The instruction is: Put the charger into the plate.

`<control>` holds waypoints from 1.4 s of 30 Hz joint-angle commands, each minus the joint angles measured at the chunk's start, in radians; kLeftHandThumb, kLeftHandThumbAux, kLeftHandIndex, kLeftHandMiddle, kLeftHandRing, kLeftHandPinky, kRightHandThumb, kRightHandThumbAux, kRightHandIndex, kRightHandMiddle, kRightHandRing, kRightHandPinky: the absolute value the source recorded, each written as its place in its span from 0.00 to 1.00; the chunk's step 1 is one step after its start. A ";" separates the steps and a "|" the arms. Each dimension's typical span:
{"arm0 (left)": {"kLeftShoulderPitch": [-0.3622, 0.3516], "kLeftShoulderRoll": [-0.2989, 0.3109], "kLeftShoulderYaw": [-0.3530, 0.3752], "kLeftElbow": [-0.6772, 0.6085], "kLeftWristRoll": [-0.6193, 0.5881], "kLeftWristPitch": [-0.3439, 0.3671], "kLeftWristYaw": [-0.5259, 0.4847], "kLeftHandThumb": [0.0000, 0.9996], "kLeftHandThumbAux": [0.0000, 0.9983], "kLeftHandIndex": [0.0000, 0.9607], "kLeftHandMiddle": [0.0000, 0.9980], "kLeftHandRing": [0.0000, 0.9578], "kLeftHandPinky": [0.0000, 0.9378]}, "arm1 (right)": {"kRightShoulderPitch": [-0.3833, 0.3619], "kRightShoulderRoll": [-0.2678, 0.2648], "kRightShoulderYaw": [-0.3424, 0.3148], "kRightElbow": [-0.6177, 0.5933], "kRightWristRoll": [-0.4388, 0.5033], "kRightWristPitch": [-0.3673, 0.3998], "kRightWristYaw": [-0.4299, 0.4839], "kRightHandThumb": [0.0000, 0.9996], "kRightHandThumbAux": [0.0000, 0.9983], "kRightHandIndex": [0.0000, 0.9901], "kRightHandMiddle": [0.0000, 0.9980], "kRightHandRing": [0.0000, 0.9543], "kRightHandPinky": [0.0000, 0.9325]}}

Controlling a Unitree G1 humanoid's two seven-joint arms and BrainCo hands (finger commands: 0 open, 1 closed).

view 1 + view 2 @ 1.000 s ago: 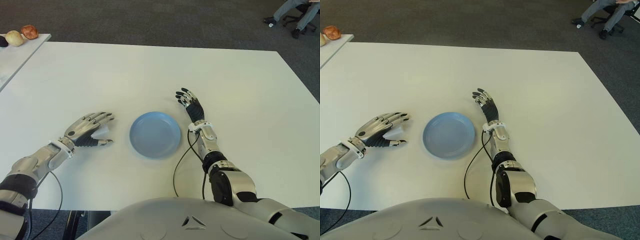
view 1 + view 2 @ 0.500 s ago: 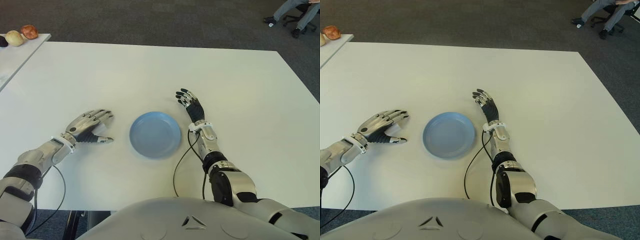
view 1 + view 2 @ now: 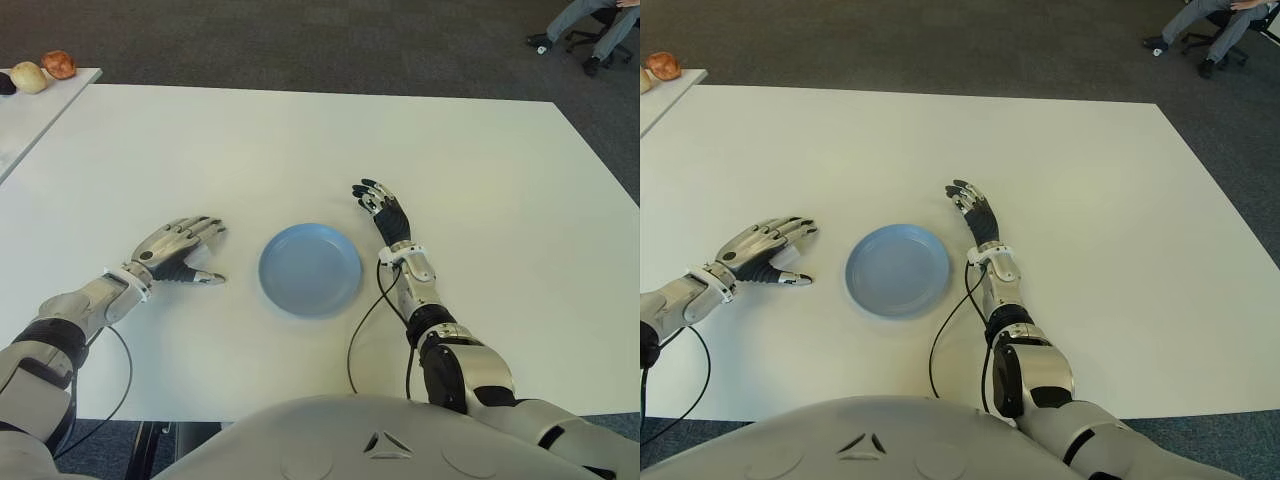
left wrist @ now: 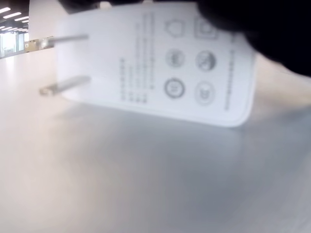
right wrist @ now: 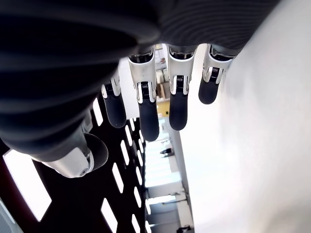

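Charger: white rectangular plastic charger point(image 4: 160, 68) with two metal prongs, printed marks on its face; it sat under the left hand, on or just above the white surface point(image 3: 300, 140); contact unclear.
Left hand: silver-and-black multi-finger left hand point(image 3: 178, 252) lay left of the plate, fingers arched over the charger, thumb held out straight. Whether it was closing for a grasp or had gripped the charger yet, cannot tell. In the eye views the hand partly hid the charger.
Plate: round light-blue plate point(image 3: 311, 269) lay between the two hands, nothing in it, near the left hand, so the carry should be short.
Right hand: black-fingered right hand point(image 3: 381, 211) showed just right of the plate, fingers extended and relaxed, holding nothing; idle, out of the left hand's path.
Progress: early, charger not in plate.
Next: secure pinch, lift, move right over plate.
Risk: smooth flat body could slip.
Other: round fruit-like items point(image 3: 44, 70) on a side table, far left.
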 commanded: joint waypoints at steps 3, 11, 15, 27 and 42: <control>0.017 -0.018 -0.037 0.054 0.015 0.023 -0.025 0.24 0.28 0.00 0.00 0.00 0.00 | 0.078 -0.013 -0.006 0.046 0.007 0.055 -0.005 0.00 0.58 0.21 0.29 0.22 0.12; 0.018 -0.029 -0.030 0.069 -0.032 0.012 -0.038 0.25 0.29 0.00 0.00 0.00 0.00 | 0.076 -0.018 -0.002 0.049 0.001 0.058 -0.013 0.00 0.57 0.21 0.31 0.24 0.12; 0.021 -0.032 -0.027 0.077 -0.053 0.007 -0.037 0.25 0.29 0.00 0.00 0.00 0.00 | 0.074 -0.018 -0.001 0.051 -0.002 0.057 -0.017 0.00 0.57 0.21 0.31 0.24 0.11; 0.049 -0.037 -0.005 0.072 -0.100 0.023 -0.012 0.29 0.36 0.00 0.00 0.00 0.10 | 0.070 -0.018 0.000 0.056 -0.004 0.060 -0.030 0.00 0.56 0.20 0.32 0.25 0.12; 0.074 -0.103 0.038 0.103 -0.107 0.210 0.132 0.58 0.40 0.04 0.09 0.20 0.42 | 0.063 -0.019 0.005 0.065 -0.009 0.067 -0.041 0.00 0.56 0.20 0.33 0.24 0.11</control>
